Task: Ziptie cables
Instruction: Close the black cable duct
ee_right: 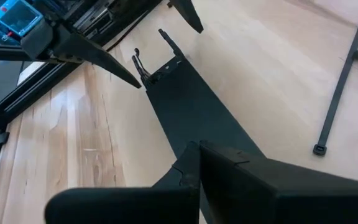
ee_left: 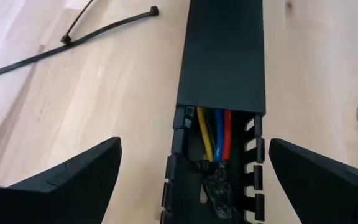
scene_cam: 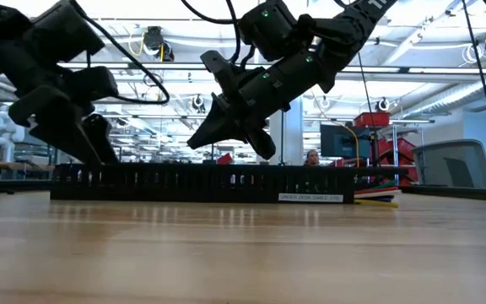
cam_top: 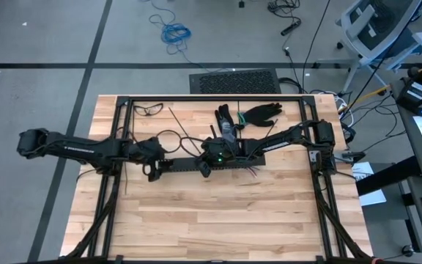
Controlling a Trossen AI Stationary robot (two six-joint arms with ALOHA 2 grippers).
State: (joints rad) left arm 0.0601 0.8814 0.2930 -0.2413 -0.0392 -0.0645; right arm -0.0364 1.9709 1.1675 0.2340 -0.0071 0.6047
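Left gripper (ee_left: pixel 194 180) spread wide over the open end of the rail (ee_left: pixel 222 56), one finger (ee_left: pixel 73 180) each side, grasping nothing. Down in the channel, the cables (ee_left: pixel 215 134): yellow, blue and red strands running side by side under the rail's lid, ends just short of a dark clump. Out of the rail's far end in the low view, more coloured wire tips (scene_cam: pixel 374 196) poking onto the table (scene_cam: pixel 243 253).

Right gripper (ee_right: pixel 197 163) clenched, fingers pressed together, tip down on the lid; whether actually touching, cannot tell. From above, right gripper (cam_top: pixel 205 167) near the rail's middle, left gripper (cam_top: pixel 154 170) at the rail's left end.

Zipties (ee_left: pixel 73 40) flat on the wood just beside the rail, two crossing, heads showing. Another ziptie (ee_right: pixel 337 93) lying across the boards near the right gripper. A gripper's own cable looped into a ring (cam_top: pixel 168 139) behind the rail. Black gloves (cam_top: pixel 251 114) at the table's back edge.
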